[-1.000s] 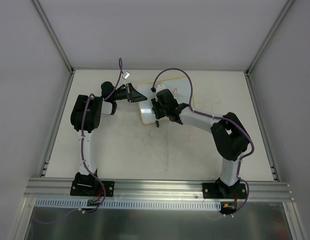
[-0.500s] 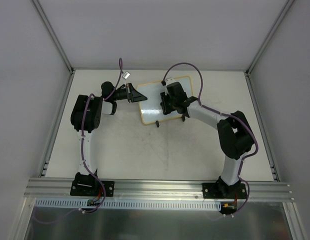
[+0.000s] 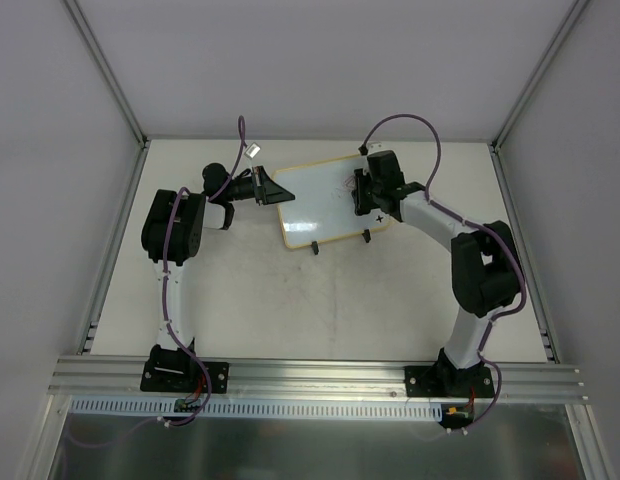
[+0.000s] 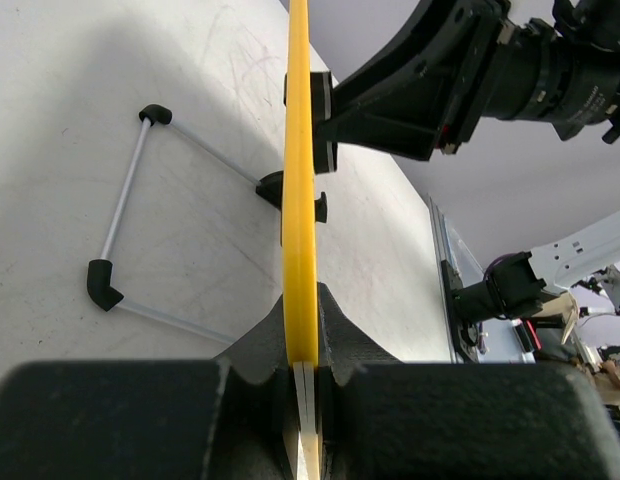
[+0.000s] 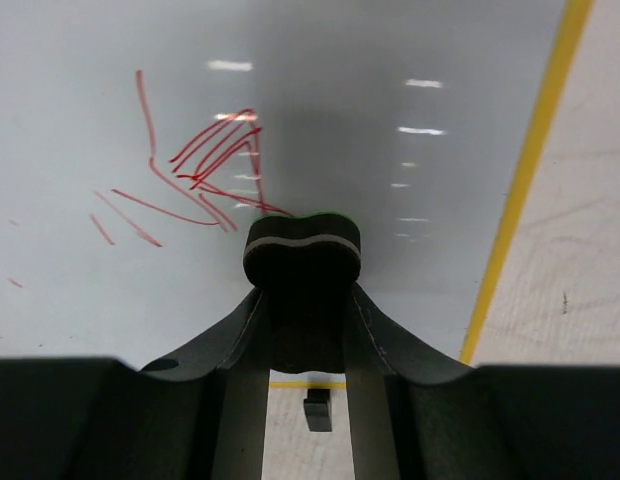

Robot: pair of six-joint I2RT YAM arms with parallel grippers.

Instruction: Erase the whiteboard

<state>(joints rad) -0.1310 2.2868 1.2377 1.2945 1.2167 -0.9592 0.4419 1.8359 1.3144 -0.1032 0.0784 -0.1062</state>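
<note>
The whiteboard [image 3: 312,205], white with a cream-yellow rim, lies at the back middle of the table. My left gripper [image 3: 267,188] is shut on its left edge; in the left wrist view the rim [image 4: 299,150] runs edge-on out of the closed jaws of my left gripper [image 4: 302,352]. My right gripper [image 3: 368,197] is over the board's right part, shut on the black bone-shaped eraser [image 5: 302,250], which presses on the board surface [image 5: 410,150]. Red pen strokes [image 5: 202,165] lie just left of and above the eraser. In its own view my right gripper [image 5: 302,300] holds the eraser at its tips.
Two black clip feet [image 3: 315,247] stick out from the board's near edge. A wire stand with black corners [image 4: 125,225] lies on the table under the board. Side walls enclose the table, and an aluminium rail [image 3: 310,372] runs along the front edge.
My right gripper has slid with the eraser from the board's left-middle to its right side. The left gripper and the board have stayed put.
</note>
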